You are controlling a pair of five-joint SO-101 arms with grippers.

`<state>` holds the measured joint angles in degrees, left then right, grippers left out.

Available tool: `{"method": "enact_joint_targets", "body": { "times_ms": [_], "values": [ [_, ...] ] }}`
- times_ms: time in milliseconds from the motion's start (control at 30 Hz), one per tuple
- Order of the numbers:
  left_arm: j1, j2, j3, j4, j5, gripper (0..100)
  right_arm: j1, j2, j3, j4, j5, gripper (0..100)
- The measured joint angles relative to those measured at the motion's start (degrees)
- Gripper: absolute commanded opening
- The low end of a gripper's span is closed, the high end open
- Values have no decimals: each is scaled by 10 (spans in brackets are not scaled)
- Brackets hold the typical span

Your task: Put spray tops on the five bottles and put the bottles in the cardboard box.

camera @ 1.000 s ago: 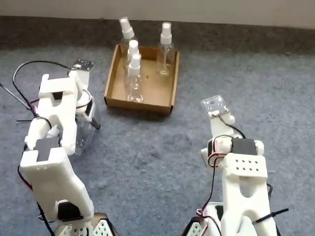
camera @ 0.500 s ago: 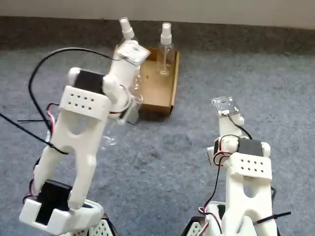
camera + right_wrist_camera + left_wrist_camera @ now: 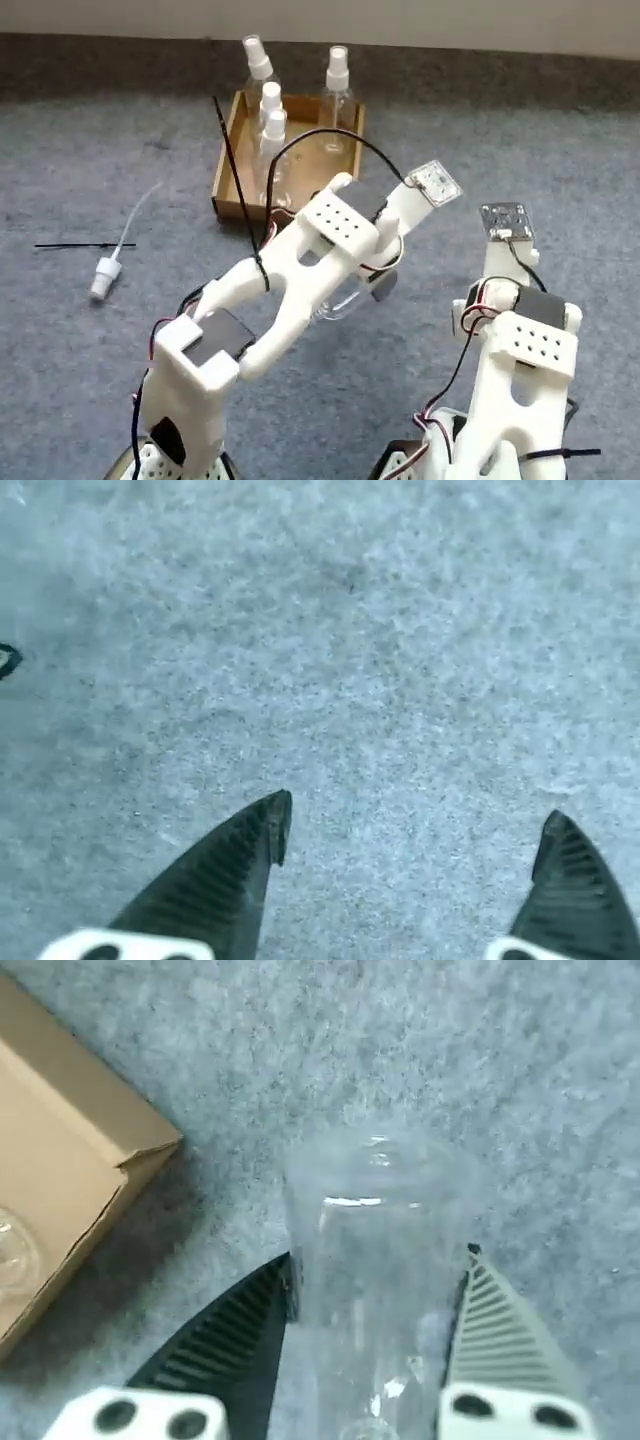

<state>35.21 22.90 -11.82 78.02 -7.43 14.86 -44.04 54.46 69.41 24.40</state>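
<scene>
My left gripper [image 3: 378,1255] is shut on a clear bottle [image 3: 375,1190] without a spray top, held over the carpet just off a corner of the cardboard box [image 3: 70,1160]. From above, the left arm stretches across the middle, with the bottle [image 3: 340,300] under its wrist in front of the box [image 3: 232,175]. Several bottles with white spray tops [image 3: 273,125] stand in the box. A loose spray top [image 3: 105,275] with its thin tube lies on the carpet at the left. My right gripper [image 3: 417,810] is open over bare carpet, to the right of the left gripper.
A black cable tie [image 3: 80,245] lies on the carpet near the loose spray top. The right arm [image 3: 510,340] stands at the front right, close to the left arm's wrist. Dark carpet edge [image 3: 500,75] runs along the back.
The left arm swung from the far left across to the centre, carrying the bottle with it and uncovering the loose spray top. The right arm shifted slightly to the right.
</scene>
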Motion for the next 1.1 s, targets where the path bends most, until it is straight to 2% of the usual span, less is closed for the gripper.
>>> {"method": "enact_joint_targets", "body": {
  "times_ms": [233, 400, 600, 700, 833, 1000, 1100],
  "values": [
    [7, 30, -33, 14, 0, 260, 2, 0, 0, 0, 11, 332],
    [4, 30, -107, 85, 0, 259, 2, 0, 0, 0, 11, 332],
    [-13, 30, -243, 207, -5, 259, 1, 0, 0, 0, 31, 332],
    [-70, 18, -280, 222, -5, 259, -18, 0, 0, 0, 43, 332],
    [-163, -47, -271, 227, 3, 259, -76, 0, 0, 0, 43, 332],
    [-280, -204, -175, 228, -5, 259, -173, 2, -22, 30, 43, 332],
    [-373, -302, -98, 229, -40, 261, -236, 36, -84, 69, 43, 332]
  ]
}}
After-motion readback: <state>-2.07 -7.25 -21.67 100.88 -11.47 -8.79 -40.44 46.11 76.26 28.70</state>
